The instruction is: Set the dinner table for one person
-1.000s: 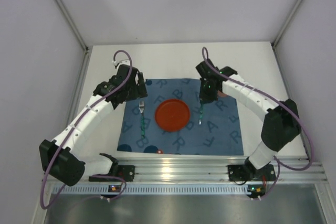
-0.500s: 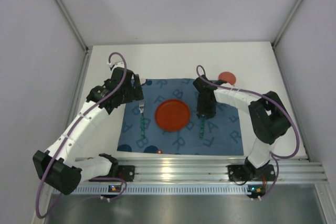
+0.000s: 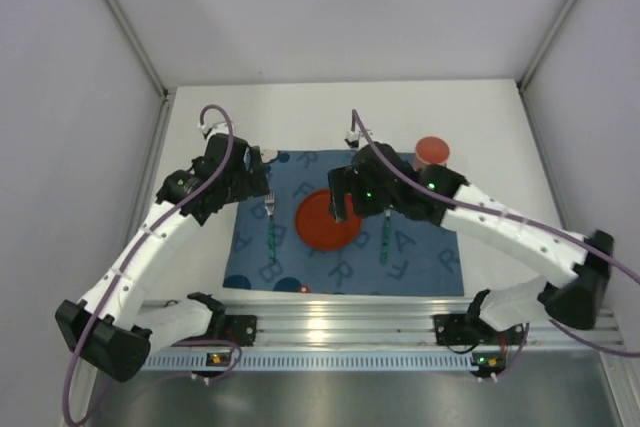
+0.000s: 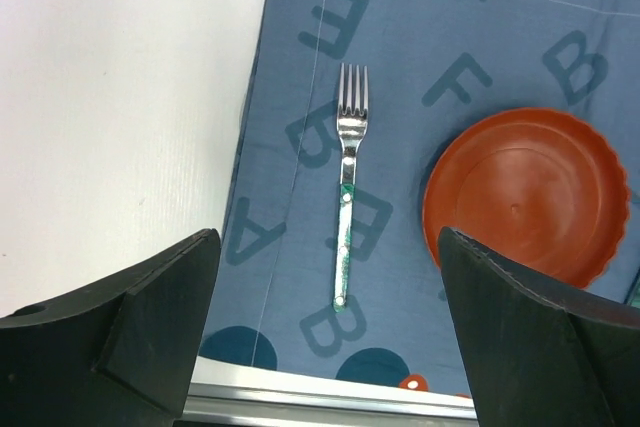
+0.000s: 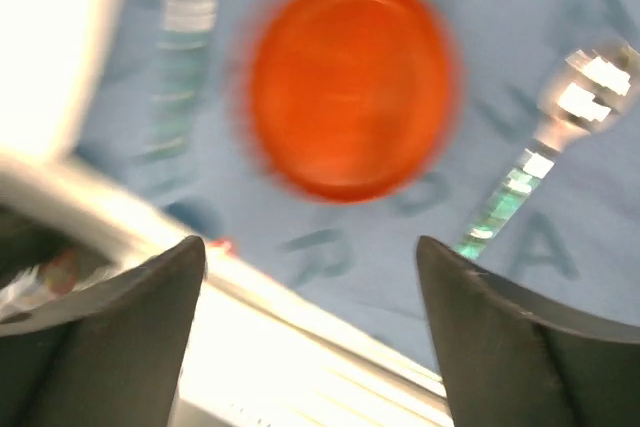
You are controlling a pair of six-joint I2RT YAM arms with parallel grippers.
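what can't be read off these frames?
Right wrist view: motion blur smears the plate, fork and second utensil; spoon or knife, cannot tell.
Top view: the right arm hides that utensil's head and part of the plate.
Left wrist view: a finger clips the plate's near edge.
Top view: cup contents too small to see.

Motion-blurred picture: a round orange-red plate (image 5: 345,82) sits on the blue letter-printed cloth mat (image 5: 500,27), a green-handled metal spoon (image 5: 540,152) just right of it, matte white worktop (image 5: 40,37) upper left.
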